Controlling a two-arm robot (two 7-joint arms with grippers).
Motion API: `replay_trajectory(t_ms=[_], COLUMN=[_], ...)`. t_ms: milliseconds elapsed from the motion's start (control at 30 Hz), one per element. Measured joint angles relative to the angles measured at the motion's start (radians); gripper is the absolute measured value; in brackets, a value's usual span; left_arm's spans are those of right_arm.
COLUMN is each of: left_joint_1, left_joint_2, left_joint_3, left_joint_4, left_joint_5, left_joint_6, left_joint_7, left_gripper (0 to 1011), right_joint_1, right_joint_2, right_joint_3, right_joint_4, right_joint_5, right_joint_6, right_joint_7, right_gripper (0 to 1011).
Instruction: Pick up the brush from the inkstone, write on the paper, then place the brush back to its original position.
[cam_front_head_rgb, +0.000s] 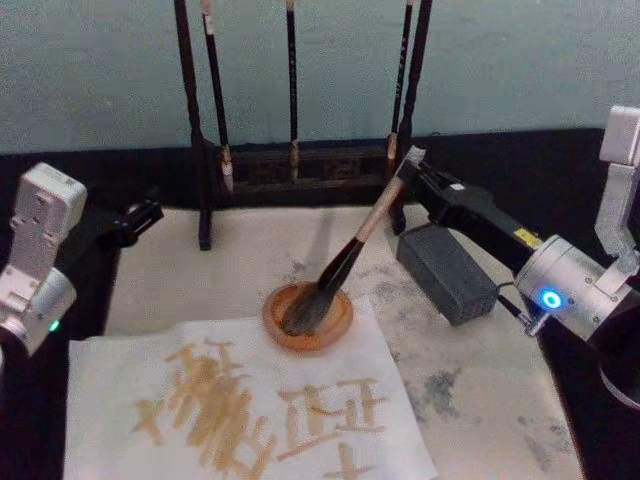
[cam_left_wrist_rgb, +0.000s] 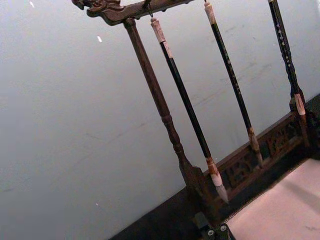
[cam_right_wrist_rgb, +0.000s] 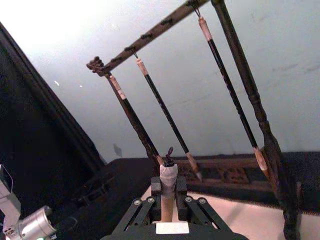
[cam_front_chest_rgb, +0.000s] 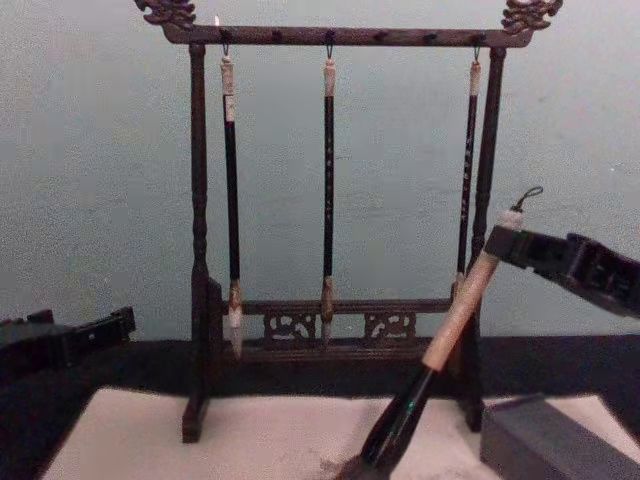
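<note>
Nearest the head camera, at 6 o'clock from the dish, lies a thin white sheet (cam_front_head_rgb: 250, 400) bearing tan brush strokes. Its near edge is cut off and the strokes are hard to read.

At 1 o'clock, the right gripper (cam_front_head_rgb: 410, 170) has its black jaws clamped on the upper end of the large calligraphy brush (cam_front_head_rgb: 355, 245), with its cream handle, black ferrule and grey-dark bristles. The hold is just below the dark cord loop. The brush's long axis slopes from 1 o'clock down to 7 o'clock, loop end high. Its bristles point down and rest in the round orange-brown dish (cam_front_head_rgb: 345, 318), hiding much of the bowl.

The chest view cuts the bristles off at its lower edge. The right wrist view hides the handle beneath the gripper body.

Dish and white sheet lie on the wide off-white sheet (cam_front_head_rgb: 480, 400), smudged with grey. A dark grey rectangular block (cam_front_head_rgb: 445, 272) sits at 2 o'clock. The dark wooden rack (cam_front_chest_rgb: 340, 35) stands at 12 o'clock, hung with three thin black-shafted brushes (cam_front_chest_rgb: 328, 180). The left gripper (cam_front_head_rgb: 145, 215) is parked at 10 o'clock, well apart.
</note>
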Motion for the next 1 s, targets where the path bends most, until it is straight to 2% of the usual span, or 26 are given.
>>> replay_trajectory(t_ms=[400, 567, 700, 1000], left_joint_1=[0.0, 0.0, 0.0, 0.0], left_joint_2=[0.0, 0.0, 0.0, 0.0], left_joint_3=[0.0, 0.0, 0.0, 0.0], left_joint_4=[0.0, 0.0, 0.0, 0.0], left_joint_5=[0.0, 0.0, 0.0, 0.0], left_joint_6=[0.0, 0.0, 0.0, 0.0], left_joint_7=[0.0, 0.0, 0.0, 0.0], left_gripper=[1000, 1002, 1002, 1002], right_joint_1=[-0.019, -0.035, -0.044, -0.078], right_joint_2=[-0.004, 0.007, 0.013, 0.034], right_joint_3=[0.033, 0.043, 0.048, 0.062], right_joint_4=[-0.023, -0.066, -0.089, -0.17], right_joint_5=[-0.025, -0.077, -0.1, -0.194], right_joint_6=[0.002, -0.009, -0.015, -0.048], right_joint_7=[0.002, -0.009, -0.011, -0.022], right_gripper=[175, 175, 175, 175])
